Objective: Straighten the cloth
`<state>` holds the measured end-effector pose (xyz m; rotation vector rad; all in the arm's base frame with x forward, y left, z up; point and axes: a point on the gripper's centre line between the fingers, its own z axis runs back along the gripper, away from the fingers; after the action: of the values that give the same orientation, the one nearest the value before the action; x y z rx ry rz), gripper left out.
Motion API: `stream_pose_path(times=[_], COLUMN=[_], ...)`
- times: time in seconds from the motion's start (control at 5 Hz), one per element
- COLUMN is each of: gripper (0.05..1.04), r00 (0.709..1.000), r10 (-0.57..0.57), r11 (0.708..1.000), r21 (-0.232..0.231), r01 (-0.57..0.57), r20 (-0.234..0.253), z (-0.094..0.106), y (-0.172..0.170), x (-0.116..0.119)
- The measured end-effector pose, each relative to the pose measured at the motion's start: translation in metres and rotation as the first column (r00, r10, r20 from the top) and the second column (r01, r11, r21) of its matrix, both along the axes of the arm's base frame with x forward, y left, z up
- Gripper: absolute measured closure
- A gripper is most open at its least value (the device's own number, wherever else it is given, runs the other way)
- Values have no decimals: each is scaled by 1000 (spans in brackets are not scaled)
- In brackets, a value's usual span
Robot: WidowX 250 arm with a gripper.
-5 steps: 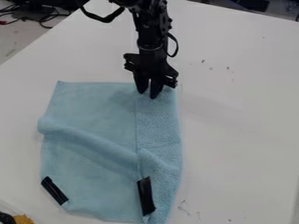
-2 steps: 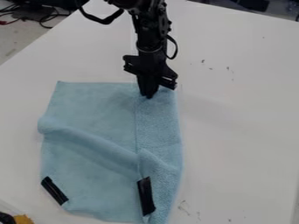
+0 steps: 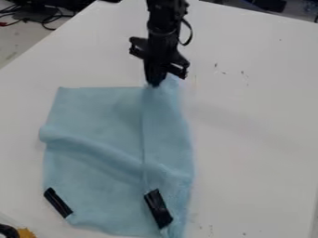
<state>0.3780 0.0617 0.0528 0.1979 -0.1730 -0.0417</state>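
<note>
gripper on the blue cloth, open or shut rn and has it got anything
The gripper is closed on the far edge of the blue cloth, pinching it up off the table.

Cloth [image 3: 99,111]: soft fabric, matt, fuzzy nap. Black strips at its 7 o'clock [image 3: 57,202] and 5 o'clock [image 3: 158,208]: smooth, plastic-looking, slight sheen. Tabletop [image 3: 248,148]: smooth, satin, some dark specks toward 1 o'clock. Gripper [image 3: 155,84] at 12 o'clock: hard, plastic-looking, mostly matt.
</note>
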Motion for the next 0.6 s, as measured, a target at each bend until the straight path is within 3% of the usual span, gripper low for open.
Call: stream_pose_path(times=[0.2, 0.4, 0.6], gripper=[1031, 1031, 1031], r00=[998, 993, 982], r10=[-54, -114, -189], r11=[998, 993, 982], r21=[41, 43, 18], r01=[53, 113, 189], r20=[15, 31, 22], z=[21, 37, 38], y=[-20, -49, -80], x=[10, 20, 32])
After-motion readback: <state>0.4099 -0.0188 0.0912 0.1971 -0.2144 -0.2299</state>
